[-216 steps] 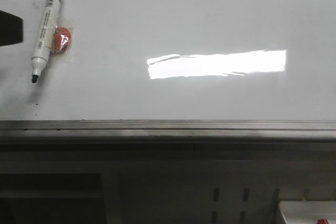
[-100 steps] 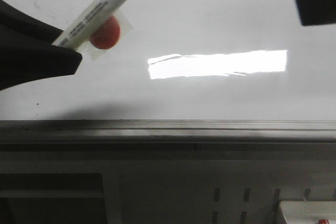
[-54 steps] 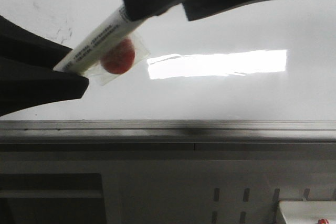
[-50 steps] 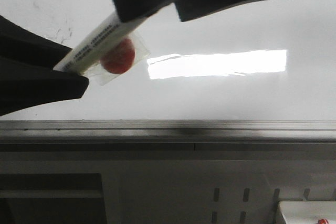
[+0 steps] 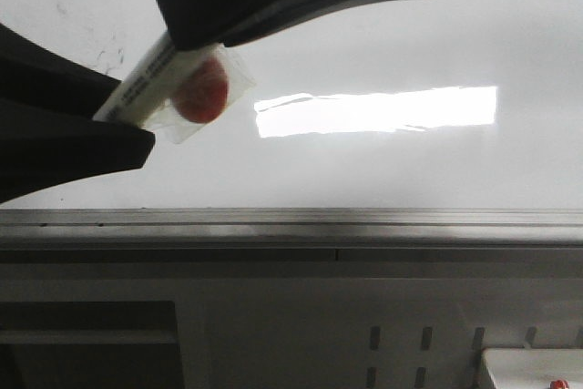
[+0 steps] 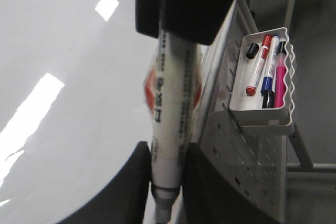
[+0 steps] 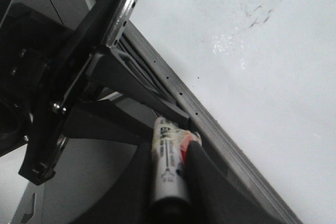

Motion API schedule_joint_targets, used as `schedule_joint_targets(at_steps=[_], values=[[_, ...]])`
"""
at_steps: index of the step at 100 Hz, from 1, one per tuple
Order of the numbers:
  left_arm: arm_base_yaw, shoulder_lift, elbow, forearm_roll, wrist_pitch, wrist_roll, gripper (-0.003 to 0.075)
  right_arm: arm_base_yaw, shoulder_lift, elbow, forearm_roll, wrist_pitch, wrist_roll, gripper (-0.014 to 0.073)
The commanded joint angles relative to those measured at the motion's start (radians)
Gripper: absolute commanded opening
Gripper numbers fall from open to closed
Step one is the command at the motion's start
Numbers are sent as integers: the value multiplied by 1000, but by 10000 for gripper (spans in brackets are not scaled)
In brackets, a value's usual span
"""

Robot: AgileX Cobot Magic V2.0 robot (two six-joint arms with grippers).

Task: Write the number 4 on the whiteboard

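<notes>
Step in hand: handover of white cylindrical marker [image 5: 146,88], pinched at opposite ends by left gripper [image 6: 164,182] and right gripper [image 7: 170,192]. No number 4 yet on glossy white whiteboard [image 5: 383,25]. Next, by judgement: left release, tip to board.

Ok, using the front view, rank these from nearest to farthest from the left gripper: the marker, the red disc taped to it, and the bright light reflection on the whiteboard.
1. The marker: held in the left gripper, at the left of the whiteboard.
2. The red disc: taped to the marker's side, just right of the gripper.
3. The light reflection: farther right, mid-board.
</notes>
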Motion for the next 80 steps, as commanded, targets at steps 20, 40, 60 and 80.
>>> schedule_joint_targets(at_steps=[20,40,60,80], values=[[13,-134,-25,-337,96,-9,556,-58,1,-93,-39,-29,-12,-64],[13,-255,-25,-489,160,-9,532,-146,69,-256,-119,69,-12,-64],[28,-280,-25,-524,194,-9,532,-221,146,-362,-132,69,-12,-64],[29,-280,-25,-524,194,-9,532,-235,199,-342,-133,93,-12,-64]])
